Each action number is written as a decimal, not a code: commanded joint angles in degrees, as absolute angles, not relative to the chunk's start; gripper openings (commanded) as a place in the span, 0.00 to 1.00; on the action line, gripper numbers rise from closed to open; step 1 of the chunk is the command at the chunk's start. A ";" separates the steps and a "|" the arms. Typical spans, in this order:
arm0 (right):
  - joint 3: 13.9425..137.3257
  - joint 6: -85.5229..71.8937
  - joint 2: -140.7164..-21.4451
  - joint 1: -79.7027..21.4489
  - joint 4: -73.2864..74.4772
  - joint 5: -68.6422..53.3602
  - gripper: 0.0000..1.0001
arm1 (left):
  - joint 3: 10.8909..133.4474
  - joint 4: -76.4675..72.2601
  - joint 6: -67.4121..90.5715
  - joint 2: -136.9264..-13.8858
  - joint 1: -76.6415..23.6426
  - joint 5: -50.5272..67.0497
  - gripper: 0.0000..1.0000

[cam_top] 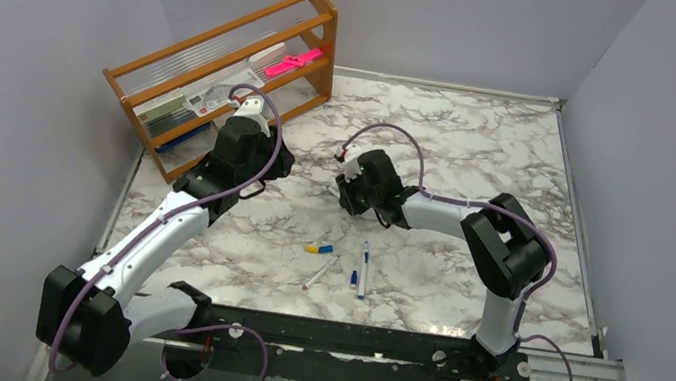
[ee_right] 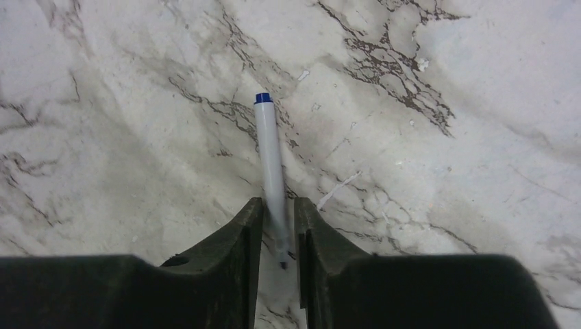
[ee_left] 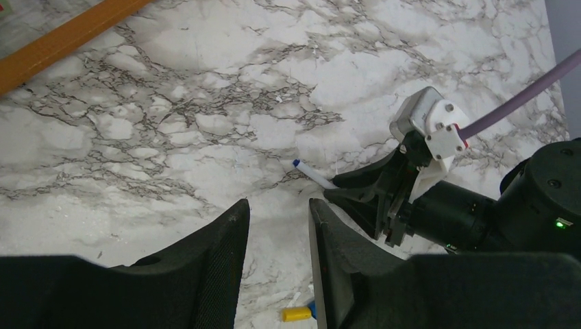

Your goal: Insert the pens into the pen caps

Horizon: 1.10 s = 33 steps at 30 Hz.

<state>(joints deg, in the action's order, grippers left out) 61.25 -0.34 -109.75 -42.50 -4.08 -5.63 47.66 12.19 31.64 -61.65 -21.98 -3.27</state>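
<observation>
White-barrelled pen with a blue end (ee_right: 272, 164) sits between the jaws of my right gripper (ee_right: 279, 209); whether they pinch it, I cannot tell; left gripper (ee_left: 277, 209) stands apart, empty.

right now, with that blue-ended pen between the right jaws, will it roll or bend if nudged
The blue-ended pen has a round, smooth white barrel, so it would probably roll on the flat marble table and may slip under a light pinch. It looks straight and thin: likely stiff and light.
</observation>
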 commanded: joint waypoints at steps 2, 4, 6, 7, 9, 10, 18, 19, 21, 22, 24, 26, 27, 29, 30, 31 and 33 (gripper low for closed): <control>62.00 -0.75 -112.15 -43.85 -0.88 -2.11 0.06 | 49.74 12.36 28.85 -62.67 -20.76 4.06 0.49; 60.49 -0.68 -109.85 -43.85 -1.98 -1.93 0.01 | 51.06 12.59 27.58 -64.54 -19.68 9.56 0.59; 58.48 -0.06 -106.22 -43.91 -3.33 -2.64 0.01 | 52.29 12.88 27.25 -66.45 -18.91 15.81 0.62; 57.42 0.27 -104.28 -43.91 -3.80 -3.23 0.01 | 52.77 12.49 27.43 -67.14 -18.71 18.68 0.62; 54.86 1.30 -99.27 -44.01 -5.01 -5.24 0.01 | 53.50 11.46 28.11 -68.20 -18.61 24.00 0.63; 53.52 1.80 -96.78 -44.04 -5.65 -6.59 0.01 | 54.01 11.07 28.32 -68.88 -18.63 26.83 0.63; 49.59 3.33 -79.93 -44.90 -4.68 -21.56 0.01 | 55.39 6.90 33.49 -75.20 -18.37 47.80 0.62; 50.10 3.12 -79.04 -44.91 -4.38 -22.98 0.01 | 54.77 5.09 34.60 -75.14 -18.37 49.59 0.62; 51.15 3.07 -77.83 -44.93 -3.63 -24.78 0.01 | 54.33 3.70 35.06 -74.98 -18.37 51.50 0.61; 51.84 3.25 -77.43 -44.98 -3.10 -25.37 0.01 | 54.39 3.74 35.02 -74.94 -18.37 52.13 0.61; 53.08 3.71 -77.02 -44.97 -1.96 -26.54 0.01 | 54.73 4.19 34.61 -74.81 -18.37 52.92 0.61; 53.86 3.92 -76.83 -44.96 -1.35 -26.99 0.01 | 54.69 3.27 34.97 -74.40 -18.41 54.47 0.59; 54.06 4.07 -76.70 -44.99 -1.30 -27.35 0.01 | 54.53 2.47 35.31 -74.32 -18.37 55.54 0.59; 54.45 3.96 -76.49 -44.97 -1.27 -27.42 0.01 | 54.20 2.12 35.18 -73.87 -18.44 56.96 0.57; 54.60 3.89 -76.45 -44.94 -1.32 -27.27 0.01 | 54.01 2.52 34.80 -73.62 -18.40 57.39 0.56; 54.72 3.88 -76.39 -44.96 -1.32 -26.97 0.01 | 53.97 3.53 33.96 -73.39 -18.38 57.43 0.55; 54.99 3.80 -76.48 -44.93 -1.40 -26.37 0.01 | 53.76 4.89 32.57 -72.74 -18.36 57.42 0.53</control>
